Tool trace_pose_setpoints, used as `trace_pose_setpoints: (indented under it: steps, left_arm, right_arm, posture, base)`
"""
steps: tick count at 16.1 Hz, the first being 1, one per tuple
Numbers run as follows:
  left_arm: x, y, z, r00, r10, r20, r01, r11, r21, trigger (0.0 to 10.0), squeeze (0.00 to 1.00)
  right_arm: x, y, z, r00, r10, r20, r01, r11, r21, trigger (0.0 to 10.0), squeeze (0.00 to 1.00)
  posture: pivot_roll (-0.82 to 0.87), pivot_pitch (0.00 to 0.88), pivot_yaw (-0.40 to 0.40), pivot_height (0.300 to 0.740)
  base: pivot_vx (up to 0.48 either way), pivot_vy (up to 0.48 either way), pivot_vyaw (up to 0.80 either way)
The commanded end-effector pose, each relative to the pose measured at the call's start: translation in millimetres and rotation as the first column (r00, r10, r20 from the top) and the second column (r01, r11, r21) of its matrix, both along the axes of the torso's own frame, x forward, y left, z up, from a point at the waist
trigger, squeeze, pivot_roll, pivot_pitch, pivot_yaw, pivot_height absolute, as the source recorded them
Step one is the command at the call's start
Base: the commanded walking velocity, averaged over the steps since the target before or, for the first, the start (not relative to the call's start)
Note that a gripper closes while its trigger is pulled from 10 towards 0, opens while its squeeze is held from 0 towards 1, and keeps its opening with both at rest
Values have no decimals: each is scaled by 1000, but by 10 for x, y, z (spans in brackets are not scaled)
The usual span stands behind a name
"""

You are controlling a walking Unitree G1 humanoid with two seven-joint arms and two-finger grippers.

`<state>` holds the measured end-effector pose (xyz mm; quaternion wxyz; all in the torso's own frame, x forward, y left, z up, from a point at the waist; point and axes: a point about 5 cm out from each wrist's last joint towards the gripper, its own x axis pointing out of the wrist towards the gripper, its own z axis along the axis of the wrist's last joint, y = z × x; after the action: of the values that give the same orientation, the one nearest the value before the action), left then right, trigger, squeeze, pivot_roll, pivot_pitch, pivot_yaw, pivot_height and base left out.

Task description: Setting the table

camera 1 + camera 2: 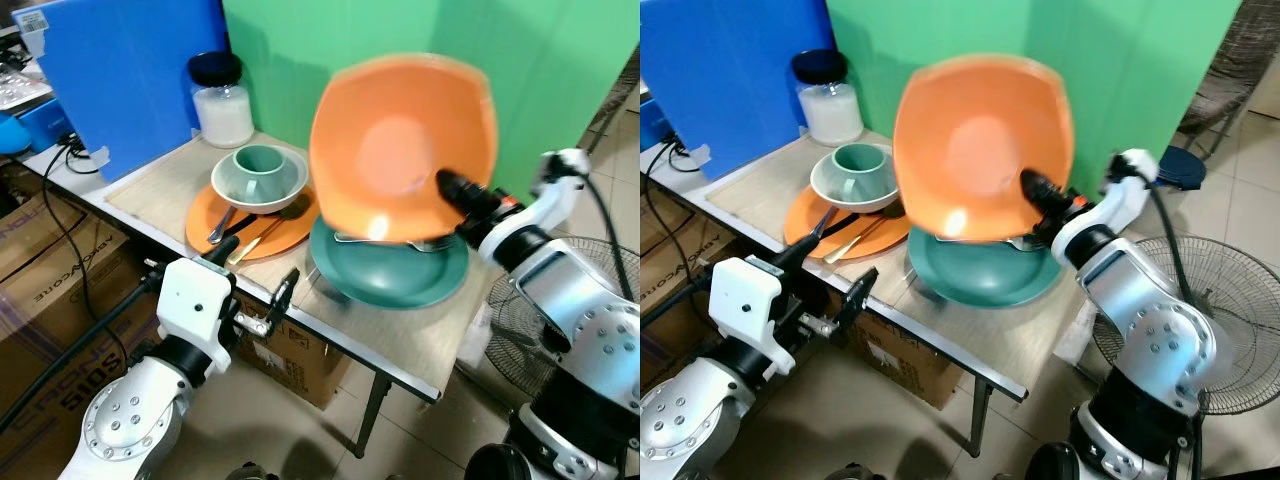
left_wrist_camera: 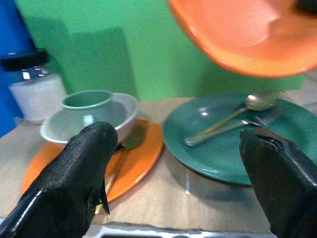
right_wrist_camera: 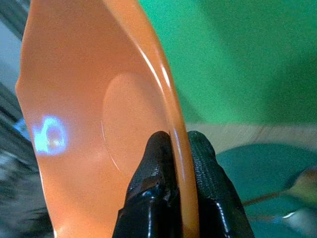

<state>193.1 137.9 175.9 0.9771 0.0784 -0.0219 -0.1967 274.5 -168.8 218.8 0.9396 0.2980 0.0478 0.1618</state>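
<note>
My right gripper (image 1: 447, 186) is shut on the rim of an orange square bowl (image 1: 400, 150), held tilted in the air above a dark green plate (image 1: 395, 282). A spoon (image 2: 233, 115) and a fork lie on that green plate. To the left, an orange plate (image 1: 205, 222) carries a pale green bowl (image 1: 232, 185) with a green cup (image 1: 260, 165) inside, and cutlery beside it. My left gripper (image 1: 255, 290) is open, low at the table's front edge, facing the dishes.
A lidded glass jar (image 1: 220, 100) of white contents stands at the back of the table, by a blue panel (image 1: 120, 70) and green backdrop. Cardboard boxes (image 1: 60, 330) sit under the table on the left. A floor fan (image 1: 1230, 300) stands on the right.
</note>
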Motion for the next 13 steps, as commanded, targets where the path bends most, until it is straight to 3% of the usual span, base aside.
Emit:
trace_pose_setpoints:
  steps: [1,2,3,6,13]
  left_arm:
    - [31,25,25,999,40,32,-41,999,15,10000,0]
    - [38,22,36,998,49,50,-51,998,38,10000,0]
    - [41,26,38,996,63,62,-66,996,52,10000,0]
    - [34,57,25,990,121,78,-127,989,76,10000,0]
    - [-13,19,-13,989,131,65,-136,988,78,10000,0]
  right_arm:
    - [-55,53,40,998,4,67,3,995,-103,10000,0]
    - [-89,74,-5,995,-11,98,32,974,-222,10000,0]
    - [-109,87,-36,993,-24,118,55,963,-265,10000,0]
    - [-163,108,-72,984,-53,168,98,957,-273,10000,0]
    - [-251,166,-167,982,-64,179,110,959,-261,10000,0]
  posture:
    - [-35,14,36,740]
    - [-36,16,35,740]
    - [-33,19,31,740]
    - [-29,25,26,740]
    - [-34,39,21,740]
  base:
    - [0,0,0]
    - [0,0,-788]
    - [0,0,-788]
    - [0,0,-788]
    - [0,0,-800]
